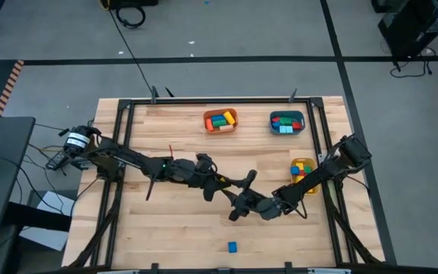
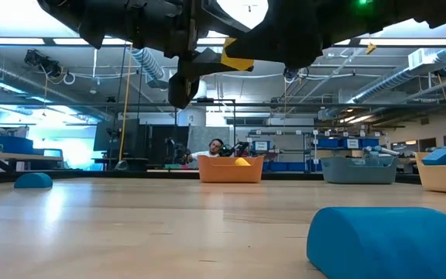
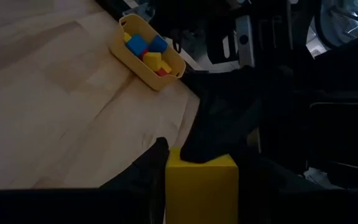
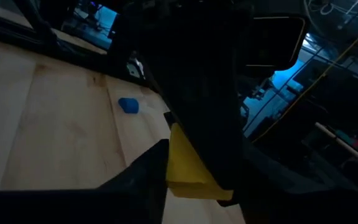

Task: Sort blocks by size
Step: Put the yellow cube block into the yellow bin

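Nothing I see bears readable writing: my left gripper point(image 3: 197, 186) and right gripper point(image 4: 194, 168) both clamp one yellow block point(image 3: 202, 190) above mid-table, and beyond it my left wrist view shows the yellow bin point(image 3: 149, 51) holding blocks point(image 3: 146, 51).

Both pincers, left point(image 1: 230, 192) and right point(image 1: 238, 209), meet mid-table.
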